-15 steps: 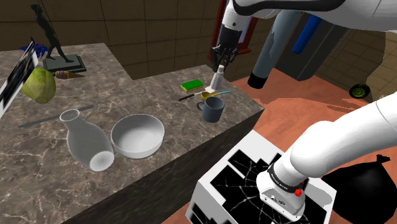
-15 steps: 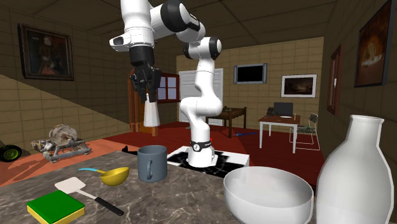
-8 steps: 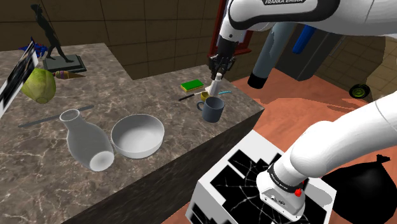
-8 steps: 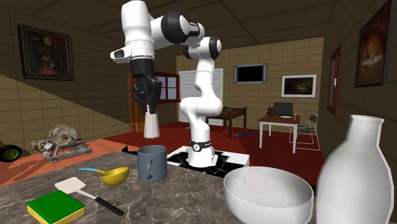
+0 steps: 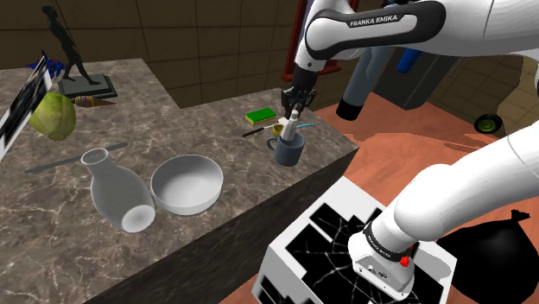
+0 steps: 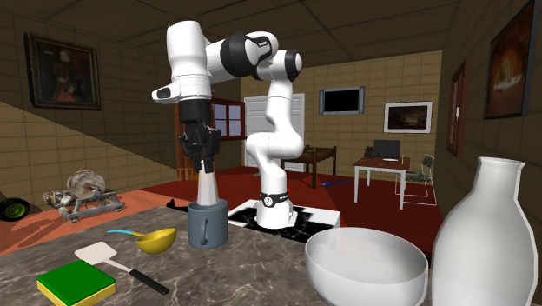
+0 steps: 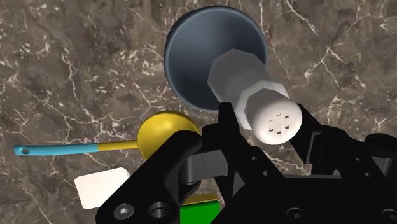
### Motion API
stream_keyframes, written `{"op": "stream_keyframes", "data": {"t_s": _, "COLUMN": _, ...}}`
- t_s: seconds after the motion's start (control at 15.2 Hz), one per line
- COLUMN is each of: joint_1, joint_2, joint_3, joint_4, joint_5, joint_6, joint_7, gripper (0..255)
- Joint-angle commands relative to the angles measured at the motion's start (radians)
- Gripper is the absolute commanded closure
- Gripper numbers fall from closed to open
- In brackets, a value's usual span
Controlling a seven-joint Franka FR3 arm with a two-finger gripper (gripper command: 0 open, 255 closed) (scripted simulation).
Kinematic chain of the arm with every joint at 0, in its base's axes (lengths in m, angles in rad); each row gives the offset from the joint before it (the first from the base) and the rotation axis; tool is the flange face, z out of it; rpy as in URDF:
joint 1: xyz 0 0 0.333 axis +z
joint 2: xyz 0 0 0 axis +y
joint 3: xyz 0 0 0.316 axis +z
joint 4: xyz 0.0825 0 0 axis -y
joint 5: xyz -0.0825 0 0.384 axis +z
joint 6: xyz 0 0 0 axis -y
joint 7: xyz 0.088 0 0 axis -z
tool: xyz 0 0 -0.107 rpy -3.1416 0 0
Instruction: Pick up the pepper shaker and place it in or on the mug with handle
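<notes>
Second exterior view, from its left: a green sponge (image 6: 76,282) and a yellow scoop (image 6: 156,239) lie on the marble bench (image 6: 243,278). Beside them the gripper (image 6: 203,163) clasps the white pepper shaker (image 6: 207,187) upright, its base inside the grey-blue mug (image 6: 208,226).

A room with brown tiled walls (image 6: 122,78) and a reddish-brown floor (image 5: 415,147). A dark marble counter (image 5: 199,121) veined in white fills the foreground. In the second exterior view, a framed painting (image 6: 61,71) hangs on the left wall and another painting (image 6: 511,59) on the right. The far wall has a red-framed window (image 6: 230,117), a white door (image 6: 253,115), a flat screen (image 6: 340,101) and a framed picture (image 6: 407,116). Below them stands a white-legged desk (image 6: 380,162) with a reddish-brown top and a chair (image 6: 424,171) beside it.
</notes>
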Motion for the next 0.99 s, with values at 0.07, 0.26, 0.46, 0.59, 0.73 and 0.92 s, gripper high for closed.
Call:
{"op": "stream_keyframes", "data": {"t_s": 0.07, "joint_1": 0.001, "joint_2": 0.009, "joint_3": 0.002, "joint_4": -0.010, "joint_5": 0.002, "joint_6": 0.020, "joint_7": 0.000, "gripper": 255}}
{"op": "stream_keyframes", "data": {"t_s": 0.26, "joint_1": 0.001, "joint_2": 0.009, "joint_3": 0.002, "joint_4": -0.010, "joint_5": 0.002, "joint_6": 0.020, "joint_7": 0.000, "gripper": 255}}
{"op": "stream_keyframes", "data": {"t_s": 0.46, "joint_1": 0.001, "joint_2": 0.009, "joint_3": 0.002, "joint_4": -0.010, "joint_5": 0.002, "joint_6": 0.020, "joint_7": 0.000, "gripper": 255}}
{"op": "stream_keyframes", "data": {"t_s": 0.59, "joint_1": 0.001, "joint_2": 0.008, "joint_3": 0.002, "joint_4": -0.011, "joint_5": 0.002, "joint_6": 0.021, "joint_7": 0.000, "gripper": 0}}
{"op": "stream_keyframes", "data": {"t_s": 0.73, "joint_1": 0.001, "joint_2": 0.009, "joint_3": 0.002, "joint_4": -0.012, "joint_5": 0.002, "joint_6": 0.021, "joint_7": 0.000, "gripper": 0}}
{"op": "stream_keyframes", "data": {"t_s": 0.92, "joint_1": -0.001, "joint_2": 0.001, "joint_3": -0.001, "joint_4": 0.016, "joint_5": -0.001, "joint_6": -0.014, "joint_7": 0.001, "gripper": 0}}
